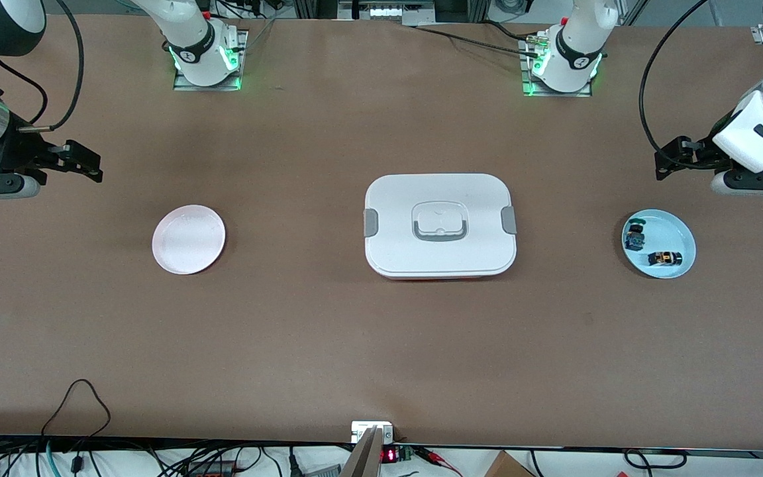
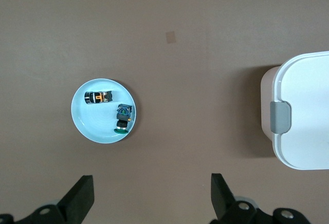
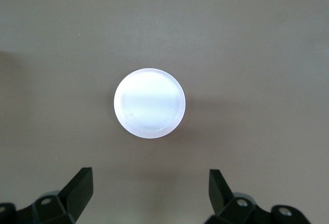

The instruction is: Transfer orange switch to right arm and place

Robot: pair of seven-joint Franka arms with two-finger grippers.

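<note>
The orange switch (image 1: 665, 258) lies on its side on a light blue plate (image 1: 676, 228) toward the left arm's end of the table. It also shows in the left wrist view (image 2: 98, 97), on the same plate (image 2: 90, 124). A black switch with a blue-green top (image 1: 634, 237) lies beside it (image 2: 123, 117). My left gripper (image 1: 661, 165) is open and empty over bare table beside the blue plate (image 2: 151, 190). My right gripper (image 1: 95, 165) is open and empty over bare table beside a pink plate (image 1: 189, 239), which also shows in the right wrist view (image 3: 149, 103).
A white lidded box with grey latches (image 1: 440, 225) stands at the middle of the table, between the two plates. Its end shows in the left wrist view (image 2: 303, 111). The brown tabletop (image 1: 381, 344) stretches toward the front camera.
</note>
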